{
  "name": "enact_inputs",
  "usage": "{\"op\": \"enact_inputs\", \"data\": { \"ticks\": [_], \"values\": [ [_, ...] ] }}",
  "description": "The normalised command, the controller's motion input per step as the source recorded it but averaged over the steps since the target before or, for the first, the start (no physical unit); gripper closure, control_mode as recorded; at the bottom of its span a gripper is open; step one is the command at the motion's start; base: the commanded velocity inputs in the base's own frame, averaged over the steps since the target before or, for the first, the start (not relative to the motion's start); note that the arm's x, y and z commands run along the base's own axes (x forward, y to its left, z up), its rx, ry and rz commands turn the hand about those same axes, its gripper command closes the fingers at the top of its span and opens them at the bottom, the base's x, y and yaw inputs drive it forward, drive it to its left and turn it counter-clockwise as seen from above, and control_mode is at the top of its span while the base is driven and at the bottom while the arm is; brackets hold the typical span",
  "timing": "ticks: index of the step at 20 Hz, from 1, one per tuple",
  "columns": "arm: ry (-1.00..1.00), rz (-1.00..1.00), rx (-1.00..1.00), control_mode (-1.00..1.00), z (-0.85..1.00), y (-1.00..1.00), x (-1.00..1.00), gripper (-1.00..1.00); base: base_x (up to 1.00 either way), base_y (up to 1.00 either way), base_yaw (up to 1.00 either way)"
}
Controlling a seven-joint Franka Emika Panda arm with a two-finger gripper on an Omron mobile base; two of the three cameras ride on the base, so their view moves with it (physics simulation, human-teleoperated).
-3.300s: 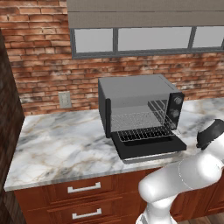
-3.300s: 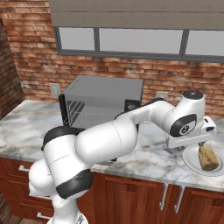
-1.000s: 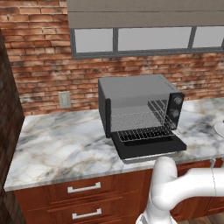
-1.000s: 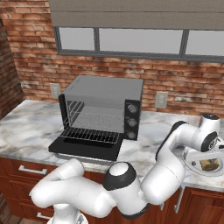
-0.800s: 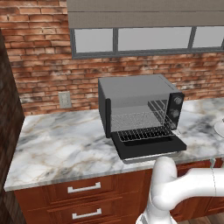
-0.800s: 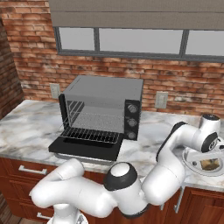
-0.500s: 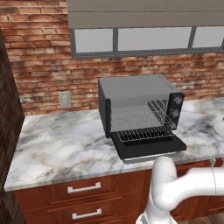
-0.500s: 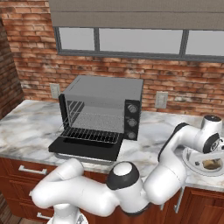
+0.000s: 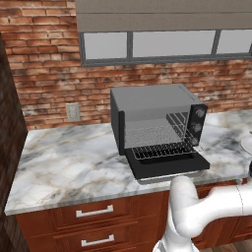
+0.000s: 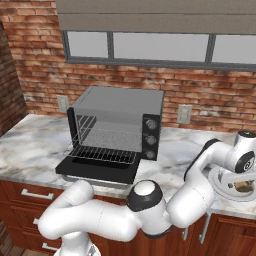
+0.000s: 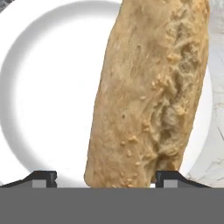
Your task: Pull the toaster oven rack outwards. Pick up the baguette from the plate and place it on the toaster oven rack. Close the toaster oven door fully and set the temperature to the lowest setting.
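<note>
The dark toaster oven [image 10: 120, 117] stands on the counter with its door [image 10: 97, 171] dropped flat. The silver wire rack [image 10: 103, 154] sticks partly out over the door. The oven [image 9: 156, 115], door [image 9: 170, 166] and rack [image 9: 160, 151] also show from the left. On a white plate [image 10: 225, 190] at the right lies the tan baguette [image 10: 244, 187]. My gripper [image 10: 243, 175] hangs low right over it. In the hand view the baguette [image 11: 151, 92] lies lengthwise on the plate [image 11: 48, 100]. My gripper [image 11: 107, 178] is open, its tips either side of the loaf's near end.
The marble counter [image 10: 30, 145] runs along a brick wall under a window. A wall outlet [image 10: 184, 114] sits right of the oven, another outlet [image 9: 73, 112] left of it. The plate's rim [image 9: 246, 143] touches the left base view's right edge. Wooden drawers [image 9: 93, 212] lie below.
Since 3.3 s ago the arm has swung round and stretched toward the plate. Over the last second the hand has sunk a little closer to the baguette. Oven, door and rack are unchanged.
</note>
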Motion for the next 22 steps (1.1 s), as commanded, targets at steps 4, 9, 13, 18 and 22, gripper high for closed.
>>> {"op": "enact_inputs", "data": {
  "ticks": [4,9,13,18,22],
  "values": [
    [0.03,0.0,0.0,-1.0,-0.3,0.0,0.46,-1.0,0.0,0.0,0.0],
    [0.02,0.0,0.0,-1.0,-0.51,0.0,0.48,-1.0,0.0,0.0,0.0],
    [0.05,0.0,0.01,-1.0,-0.96,0.0,0.5,-1.0,0.0,0.0,0.0],
    [0.04,0.0,0.09,-1.0,-1.0,-0.06,0.34,-1.0,0.0,0.0,0.0],
    [0.0,0.0,0.06,-1.0,-0.11,-0.03,0.01,-1.0,0.0,0.0,0.0]
  ]
}}
